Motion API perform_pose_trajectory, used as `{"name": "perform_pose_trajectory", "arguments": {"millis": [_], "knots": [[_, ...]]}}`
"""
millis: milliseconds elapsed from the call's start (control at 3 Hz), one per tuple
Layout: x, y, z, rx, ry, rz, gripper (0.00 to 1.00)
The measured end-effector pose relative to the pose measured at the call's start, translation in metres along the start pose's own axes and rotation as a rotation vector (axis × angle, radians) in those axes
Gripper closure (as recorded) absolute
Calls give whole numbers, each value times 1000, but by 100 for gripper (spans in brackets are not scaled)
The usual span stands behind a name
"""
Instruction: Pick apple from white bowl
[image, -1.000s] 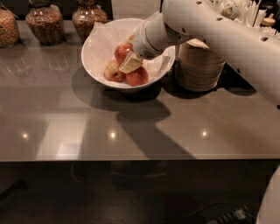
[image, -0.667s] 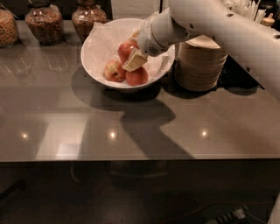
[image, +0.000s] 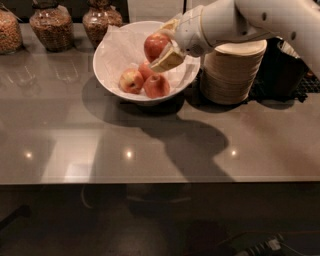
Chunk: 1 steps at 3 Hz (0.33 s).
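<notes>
Gleaming, the grey counter (image: 150, 145) bears the white bowl (image: 114, 56); above it, the pincer (image: 166, 43) grips the apple (image: 154, 46).

Grey glossy counter (image: 150, 145), a few light spots reflected on it. Back-left: 3 glass jars w/ brownish dry contents: left jar (image: 9, 32) cut off by the frame edge, mid jar (image: 50, 27), right jar (image: 102, 22). Back-right: stack of cream disposable bowls (image: 232, 75), just beside the white bowl (image: 107, 62). Black mat (image: 300, 82) at far right. In the bowl: pale yellow-pink apple (image: 131, 80) and orange-red apple (image: 156, 86) side by side, below the gripper (image: 165, 44).
</notes>
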<state>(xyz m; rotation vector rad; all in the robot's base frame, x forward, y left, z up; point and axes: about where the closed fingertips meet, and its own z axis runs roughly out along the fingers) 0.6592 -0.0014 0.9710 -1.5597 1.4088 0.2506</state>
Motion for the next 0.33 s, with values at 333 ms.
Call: {"name": "perform_pose_trajectory", "arguments": {"millis": [333], "knots": [[-11,23,-34,-60,-76,-16,100]]}}
